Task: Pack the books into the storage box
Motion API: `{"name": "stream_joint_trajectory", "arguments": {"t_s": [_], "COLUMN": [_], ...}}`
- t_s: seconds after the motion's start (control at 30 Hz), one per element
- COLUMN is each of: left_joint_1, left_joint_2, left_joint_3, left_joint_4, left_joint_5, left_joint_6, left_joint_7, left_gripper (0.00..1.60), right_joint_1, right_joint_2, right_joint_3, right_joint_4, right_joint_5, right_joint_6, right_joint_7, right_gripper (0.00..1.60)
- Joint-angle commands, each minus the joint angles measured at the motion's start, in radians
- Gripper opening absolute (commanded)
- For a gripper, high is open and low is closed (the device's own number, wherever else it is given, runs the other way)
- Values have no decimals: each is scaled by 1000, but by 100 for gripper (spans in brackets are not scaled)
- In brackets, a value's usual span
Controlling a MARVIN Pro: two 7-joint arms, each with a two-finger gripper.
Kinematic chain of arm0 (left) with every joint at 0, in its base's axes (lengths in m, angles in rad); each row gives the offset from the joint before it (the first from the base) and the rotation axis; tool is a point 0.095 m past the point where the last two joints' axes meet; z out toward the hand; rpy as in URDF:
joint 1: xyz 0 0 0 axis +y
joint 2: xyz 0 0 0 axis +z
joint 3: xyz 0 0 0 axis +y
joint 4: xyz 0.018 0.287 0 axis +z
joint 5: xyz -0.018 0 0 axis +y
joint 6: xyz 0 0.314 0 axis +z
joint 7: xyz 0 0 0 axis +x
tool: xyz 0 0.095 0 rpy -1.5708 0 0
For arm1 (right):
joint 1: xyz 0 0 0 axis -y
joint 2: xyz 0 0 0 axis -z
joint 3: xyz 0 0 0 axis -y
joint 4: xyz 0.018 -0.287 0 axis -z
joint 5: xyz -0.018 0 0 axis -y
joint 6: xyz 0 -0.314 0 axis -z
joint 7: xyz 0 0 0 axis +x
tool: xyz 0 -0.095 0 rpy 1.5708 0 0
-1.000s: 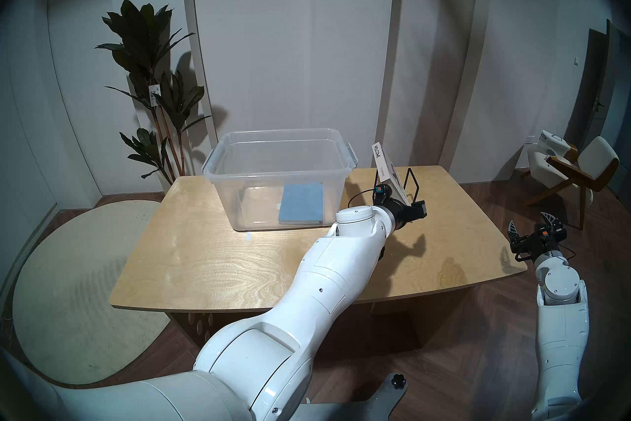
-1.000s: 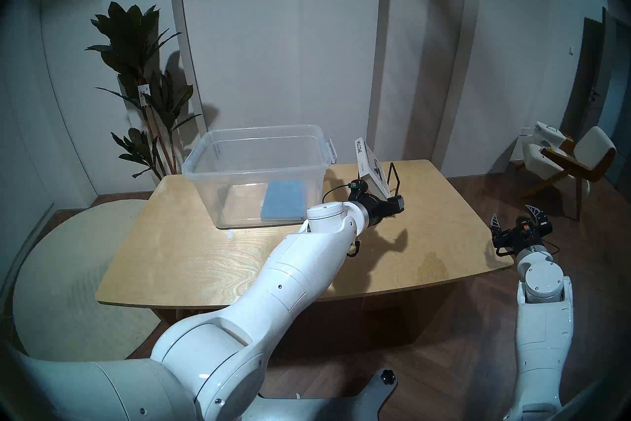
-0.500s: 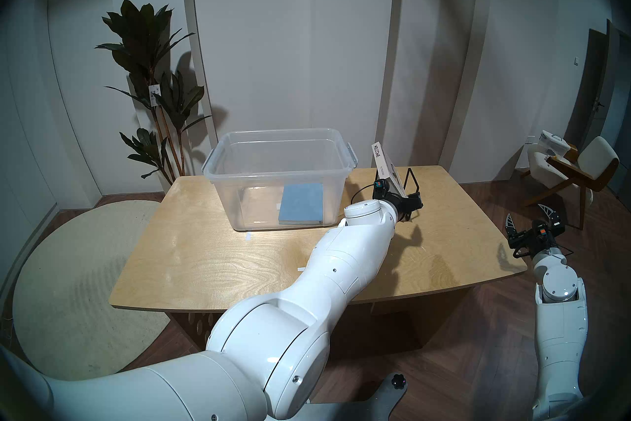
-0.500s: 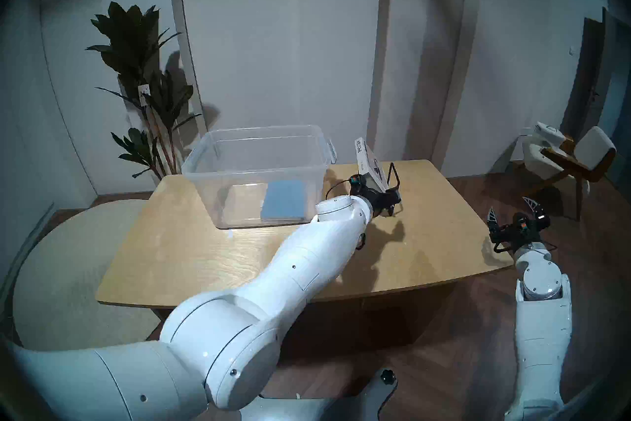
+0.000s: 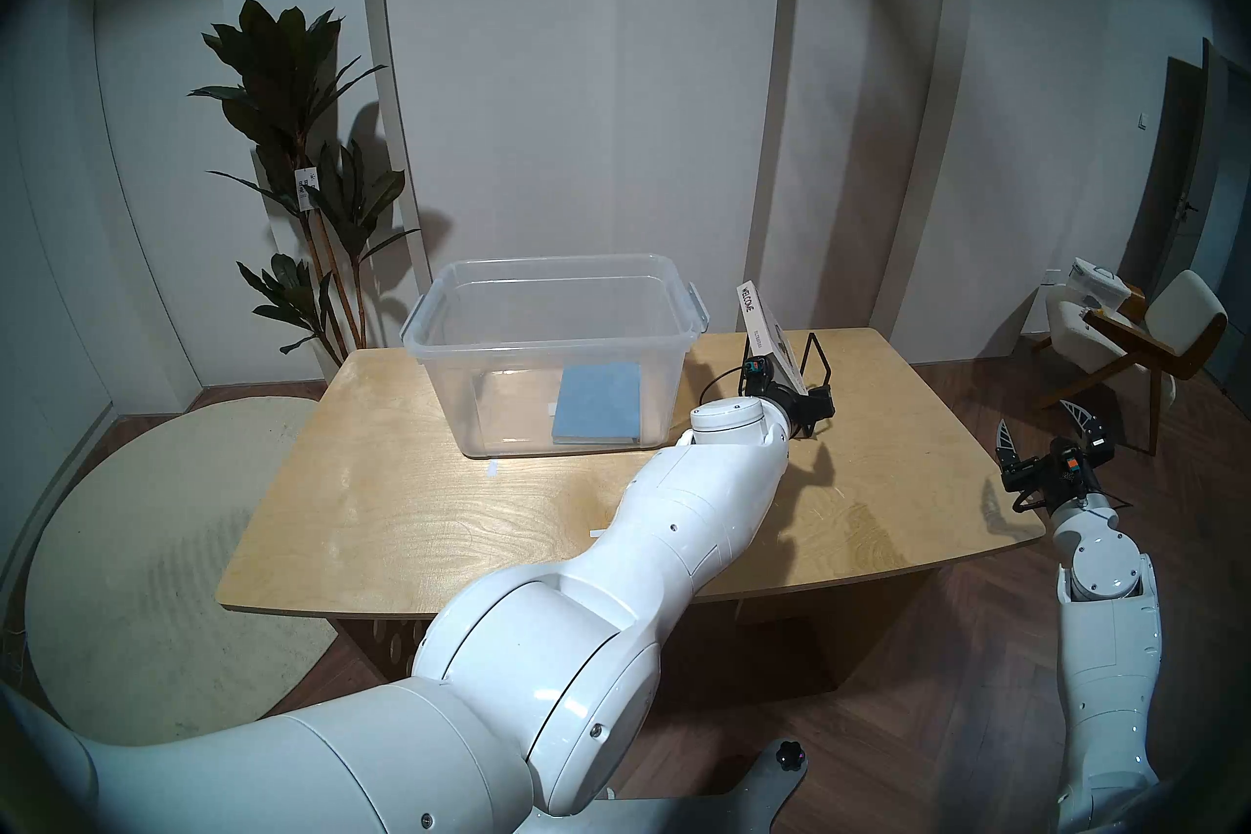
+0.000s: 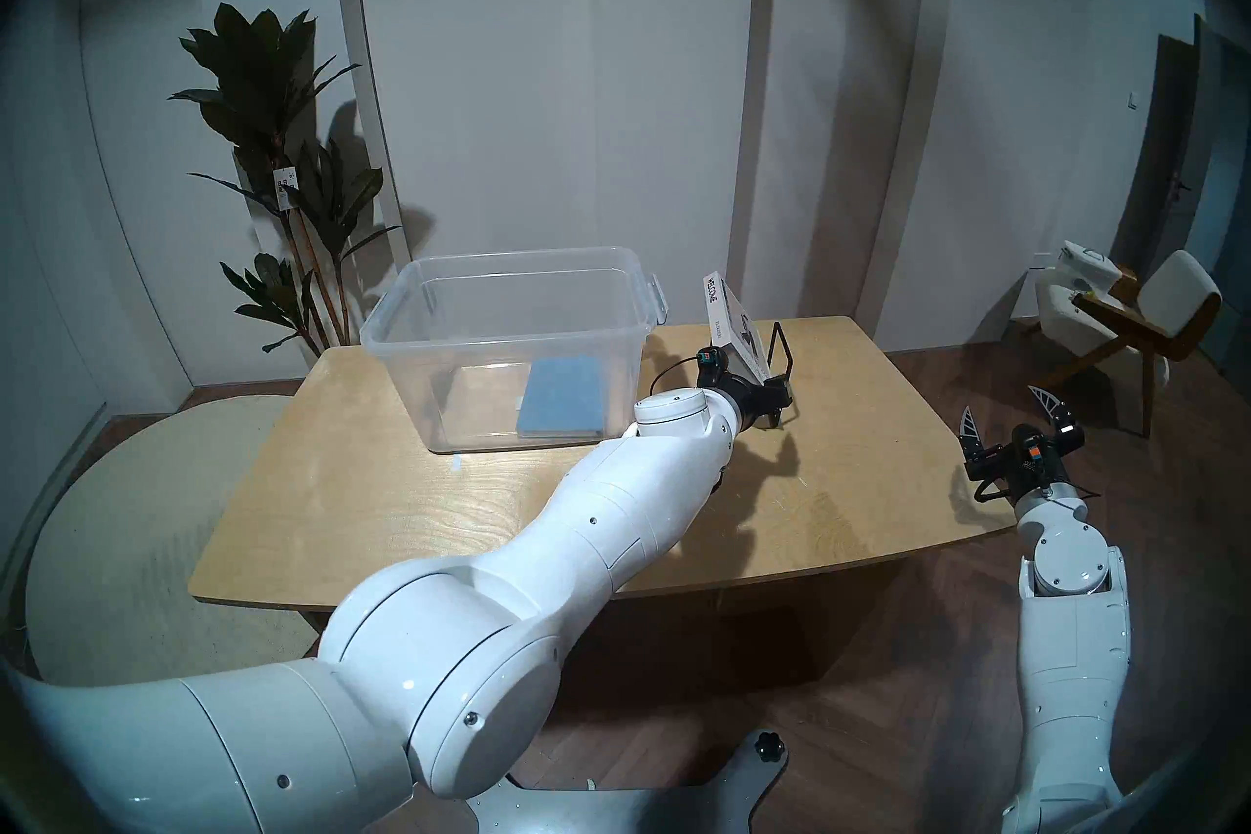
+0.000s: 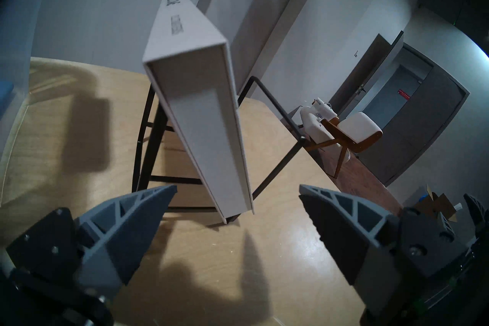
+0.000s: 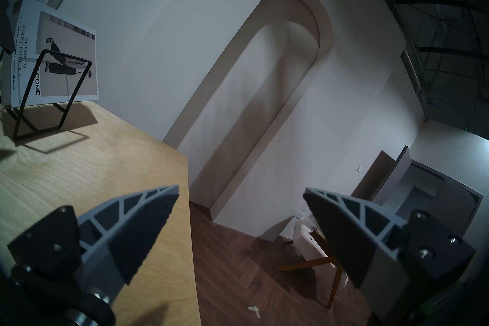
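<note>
The white book (image 8: 53,58) leaning in the black wire rack (image 8: 53,95) read "WELCOME" on its spine (image 5: 746,298); its cover carried "WELCOME", "P.L.TRAVERS" and "MARY POPPINS". Other print was too small to read.

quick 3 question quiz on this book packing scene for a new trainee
1. True or false: the blue book lies inside the storage box.
2. What props up the white book? A) the wall B) the black wire rack C) the right gripper
3. Fill in: the left gripper is ____, its fingers either side of the white book's near edge.

Key: 1 true; 2 B; 3 open
</note>
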Motion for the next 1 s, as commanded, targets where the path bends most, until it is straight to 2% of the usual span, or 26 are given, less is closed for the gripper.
{"name": "stream_joint_trajectory", "arguments": {"t_s": [0.0, 0.27, 0.97], "left_joint_1": [-85, -128, -163], "left_joint_2": [-16, -16, -16], "left_joint_3": [14, 49, 139], "left_joint_4": [27, 100, 149], "left_joint_5": [-8, -31, -99], "left_joint_6": [-32, -39, -130], "left_joint_7": [41, 99, 20], "left_gripper": [160, 160, 160], "right_joint_1": [15, 17, 20], "right_joint_2": [16, 18, 20], "right_joint_3": [4, 3, 2], "right_joint_4": [-9, -3, 5], "right_joint_5": [3, 5, 7], "right_joint_6": [-30, -40, -50], "right_joint_7": [-2, -2, -2], "right_gripper": [160, 160, 160]}}
